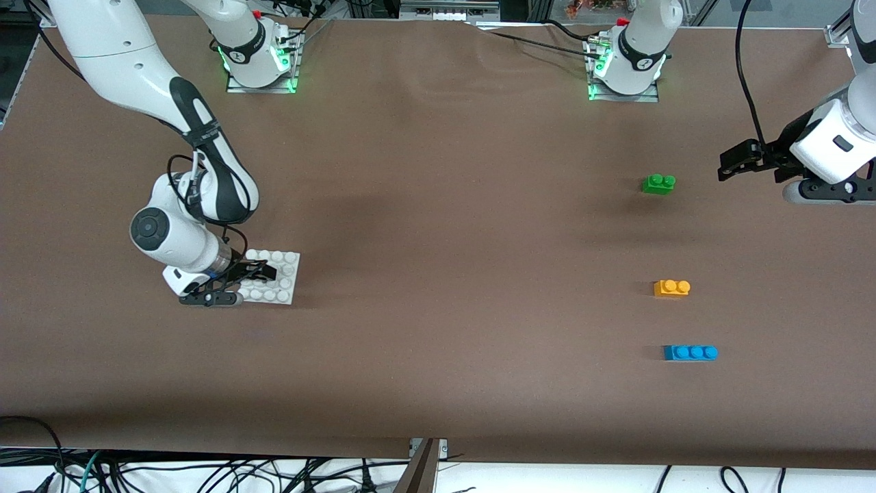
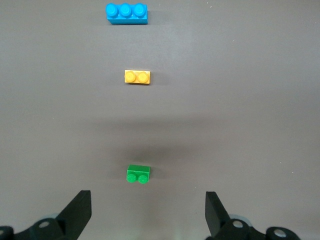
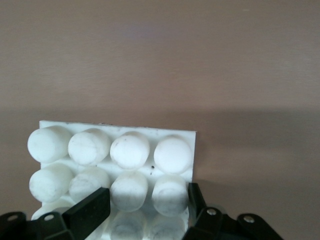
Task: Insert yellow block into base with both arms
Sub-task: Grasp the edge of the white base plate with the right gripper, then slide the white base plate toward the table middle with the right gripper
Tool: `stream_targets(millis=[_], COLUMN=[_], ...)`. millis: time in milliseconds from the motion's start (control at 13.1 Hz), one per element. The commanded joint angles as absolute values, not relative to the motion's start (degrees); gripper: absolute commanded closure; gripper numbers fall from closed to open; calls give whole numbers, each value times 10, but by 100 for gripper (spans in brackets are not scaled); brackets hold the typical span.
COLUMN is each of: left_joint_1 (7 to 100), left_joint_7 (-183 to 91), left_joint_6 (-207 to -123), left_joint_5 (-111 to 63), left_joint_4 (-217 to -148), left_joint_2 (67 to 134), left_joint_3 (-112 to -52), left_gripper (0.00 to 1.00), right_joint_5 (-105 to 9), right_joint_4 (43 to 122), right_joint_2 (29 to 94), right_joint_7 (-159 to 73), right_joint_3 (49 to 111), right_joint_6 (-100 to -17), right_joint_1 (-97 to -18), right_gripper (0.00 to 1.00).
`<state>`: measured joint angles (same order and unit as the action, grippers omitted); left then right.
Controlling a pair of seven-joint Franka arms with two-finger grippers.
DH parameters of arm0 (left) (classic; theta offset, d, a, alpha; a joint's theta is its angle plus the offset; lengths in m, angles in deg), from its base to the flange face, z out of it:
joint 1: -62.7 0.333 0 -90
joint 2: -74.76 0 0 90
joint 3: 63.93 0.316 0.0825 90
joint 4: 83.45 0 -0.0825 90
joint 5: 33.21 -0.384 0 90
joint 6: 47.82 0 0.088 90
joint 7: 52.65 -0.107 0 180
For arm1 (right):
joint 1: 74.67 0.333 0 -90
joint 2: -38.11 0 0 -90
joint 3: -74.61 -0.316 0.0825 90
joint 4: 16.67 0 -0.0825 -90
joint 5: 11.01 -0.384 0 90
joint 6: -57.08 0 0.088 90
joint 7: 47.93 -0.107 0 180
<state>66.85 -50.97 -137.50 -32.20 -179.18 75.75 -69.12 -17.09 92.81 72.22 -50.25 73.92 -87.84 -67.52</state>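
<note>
At the lower right of the front frame the yellow block [image 1: 671,288] lies long axis crosswise, farther than the green brick from the released left gripper [image 1: 727,164], while the right gripper [image 1: 254,272] seemingly clamps the base [image 1: 282,279].

I see a brown table [image 1: 438,226] carrying four loose parts. The white base [image 1: 277,281] lies flat near the right arm's end. Toward the left arm's end, three bricks sit well apart in a rough line: green brick [image 1: 658,183] farthest from the front camera, yellow block [image 1: 671,288] between, blue brick [image 1: 690,352] nearest. All studs up.
</note>
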Motion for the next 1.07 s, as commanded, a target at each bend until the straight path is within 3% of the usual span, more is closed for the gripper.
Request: stream_targets(millis=[0,687,993], left_joint_1=[670,670,670], left_joint_7=[-512,-512,-512], left_joint_6=[-1366,-1366,-1366], left_joint_5=[-314,-314,-314], left_joint_4=[-1779,-1780,-1780], left_joint_2=[761,761,761], left_joint_3=[-690,-690,-690], left_gripper=[0,0,0], right_joint_5=[-178,-176,-170], right_joint_4=[922,889,837], right_joint_2=[730,762,794], right_joint_7=[-531,-698,-795], right_joint_3=[737,738,740], right_joint_6=[-887,-924,-928], right_joint_1=[-648,-524,-468], right_gripper=[28,28,28])
